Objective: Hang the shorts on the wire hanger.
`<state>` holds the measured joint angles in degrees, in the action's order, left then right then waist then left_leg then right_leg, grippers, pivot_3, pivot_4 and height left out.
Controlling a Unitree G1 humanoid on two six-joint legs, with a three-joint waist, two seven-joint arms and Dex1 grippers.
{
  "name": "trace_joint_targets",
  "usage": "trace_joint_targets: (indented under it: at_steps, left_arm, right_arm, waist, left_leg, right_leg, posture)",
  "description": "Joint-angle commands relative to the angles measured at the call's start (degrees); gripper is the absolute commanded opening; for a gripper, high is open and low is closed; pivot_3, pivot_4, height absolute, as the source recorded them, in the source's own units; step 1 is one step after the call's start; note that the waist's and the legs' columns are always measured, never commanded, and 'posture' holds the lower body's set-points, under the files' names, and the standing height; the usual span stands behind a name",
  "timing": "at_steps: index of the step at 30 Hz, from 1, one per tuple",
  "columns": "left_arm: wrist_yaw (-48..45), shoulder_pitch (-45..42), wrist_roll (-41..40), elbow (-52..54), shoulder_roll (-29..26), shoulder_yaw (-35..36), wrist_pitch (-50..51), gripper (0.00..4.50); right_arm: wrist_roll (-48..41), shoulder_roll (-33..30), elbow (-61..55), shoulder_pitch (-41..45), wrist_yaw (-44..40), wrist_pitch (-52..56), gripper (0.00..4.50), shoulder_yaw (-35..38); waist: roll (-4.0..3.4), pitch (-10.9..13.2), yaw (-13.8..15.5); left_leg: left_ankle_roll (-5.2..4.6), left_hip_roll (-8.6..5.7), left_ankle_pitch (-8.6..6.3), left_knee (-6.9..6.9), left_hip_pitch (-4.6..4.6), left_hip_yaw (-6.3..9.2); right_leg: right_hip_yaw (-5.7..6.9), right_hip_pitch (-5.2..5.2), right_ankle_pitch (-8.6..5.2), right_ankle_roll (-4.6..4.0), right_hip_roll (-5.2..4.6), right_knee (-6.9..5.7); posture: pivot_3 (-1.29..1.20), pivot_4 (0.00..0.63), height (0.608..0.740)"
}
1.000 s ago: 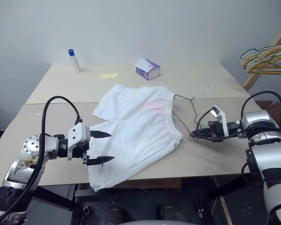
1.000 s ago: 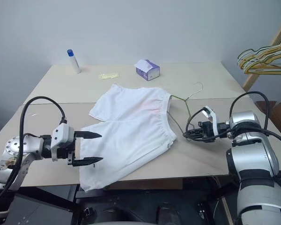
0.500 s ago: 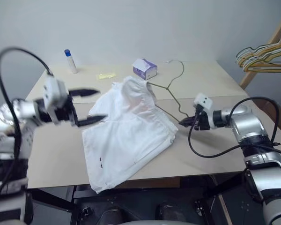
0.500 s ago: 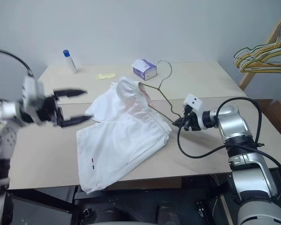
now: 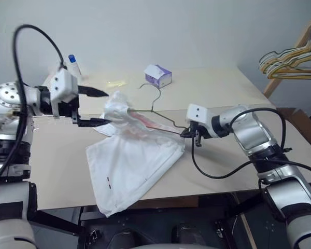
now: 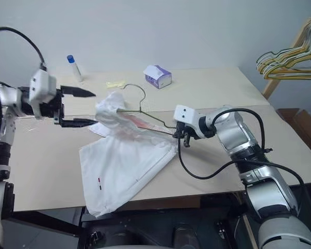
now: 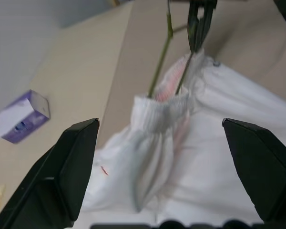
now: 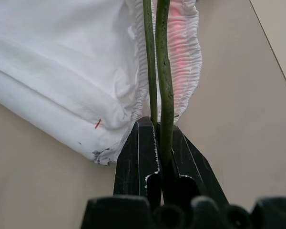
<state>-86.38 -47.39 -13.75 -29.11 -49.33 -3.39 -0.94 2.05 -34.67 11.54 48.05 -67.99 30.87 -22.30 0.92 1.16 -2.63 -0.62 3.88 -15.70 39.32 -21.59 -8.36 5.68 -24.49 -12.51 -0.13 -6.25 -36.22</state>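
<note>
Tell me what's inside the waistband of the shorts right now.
The wire hanger runs into the waistband of the shorts, lifting one end off the table. The right gripper clamps its near end. How far the wire reaches inside is covered by fabric. The left gripper is open nearby.

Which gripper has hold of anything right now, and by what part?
The right gripper is shut on the wire hanger, pinching its green wires at one shoulder end, beside the waistband of the shorts. The left gripper is open, holding nothing.
</note>
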Motion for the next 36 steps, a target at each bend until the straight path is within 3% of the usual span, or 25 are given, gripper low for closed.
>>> trace_joint_targets:
  at_steps: [1,7,12,16,25,29,33,36]
  left_arm:
    - [-1.61,-4.20,1.60,-3.21,0.67,-0.78,-1.73,4.48]
    - [-3.01,-9.29,4.08,-9.56,3.25,-2.24,-2.23,4.48]
    - [-6.06,-12.39,6.80,-13.96,4.07,-5.05,-3.01,4.48]
    - [-5.46,-14.56,8.52,-17.49,5.44,-5.69,-2.84,3.64]
    - [-6.08,-15.49,9.77,-20.48,7.33,-7.72,-4.01,0.79]
    - [-5.82,-15.74,11.22,-22.34,8.09,-7.75,-5.11,0.79]
    - [-5.37,-16.46,12.25,-24.41,8.69,-7.25,-5.17,0.02]
    - [-4.44,-16.77,13.07,-25.53,8.87,-7.15,-5.82,0.01]
  right_arm:
    - [0.34,0.00,-3.11,2.41,-0.65,1.61,0.00,-0.31]
    - [1.01,-0.48,-4.67,2.87,-1.17,2.46,0.00,-1.90]
    - [1.41,-0.64,-5.87,2.73,-1.59,3.12,0.00,-2.61]
    - [1.44,-0.70,-6.77,2.78,-1.64,3.88,0.00,-2.78]
    - [0.61,-0.23,-9.01,3.90,-1.82,6.25,0.00,-2.32]
    - [0.69,-0.07,-9.33,4.09,-1.37,6.36,0.00,-2.27]
    - [0.80,-0.13,-9.61,3.80,-0.93,5.89,0.00,-2.27]
    - [0.76,-0.14,-9.64,3.40,-0.38,4.83,0.00,-2.02]
  waist:
    - [0.00,0.00,0.06]
    - [0.01,0.00,-0.01]
    - [0.01,0.00,-0.23]
    - [0.01,0.00,-0.70]
    - [0.01,0.00,-1.40]
    - [0.01,0.00,-1.50]
    - [0.02,0.00,-1.50]
    - [0.02,0.00,-1.50]
  left_leg:
    - [-0.01,0.00,-0.01,0.07,-0.12,0.02]
    - [-0.15,0.05,-0.09,0.79,-0.88,0.07]
    - [-0.15,0.06,-0.09,0.84,-0.87,0.07]
    - [-0.15,0.06,-0.09,0.86,-0.85,0.07]
    - [-0.17,0.06,-0.09,0.89,-0.88,0.08]
    - [-0.18,0.06,-0.10,0.90,-0.86,0.08]
    - [-0.18,0.06,-0.10,0.90,-0.88,0.08]
    - [-0.18,0.06,-0.10,0.90,-0.88,0.08]
  right_leg:
    - [0.03,-0.07,0.00,0.00,0.00,-0.01]
    - [0.07,-0.58,0.05,0.09,-0.01,-0.52]
    - [0.05,-0.64,0.04,0.09,-0.01,-0.51]
    - [0.01,-0.64,0.04,0.09,-0.01,-0.53]
    - [0.01,-0.66,0.04,0.09,-0.02,-0.55]
    - [-0.01,-0.67,0.04,0.09,-0.02,-0.56]
    - [-0.01,-0.67,0.04,0.09,-0.02,-0.57]
    - [-0.01,-0.67,0.04,0.09,-0.02,-0.56]
  posture:
    - [-0.01,0.000,0.740]
    - [-0.02,0.000,0.740]
    - [-0.03,0.000,0.740]
    - [-0.04,0.000,0.740]
    - [-0.05,0.000,0.740]
    - [-0.06,0.000,0.740]
    - [-0.06,0.000,0.740]
    - [-0.06,0.000,0.740]
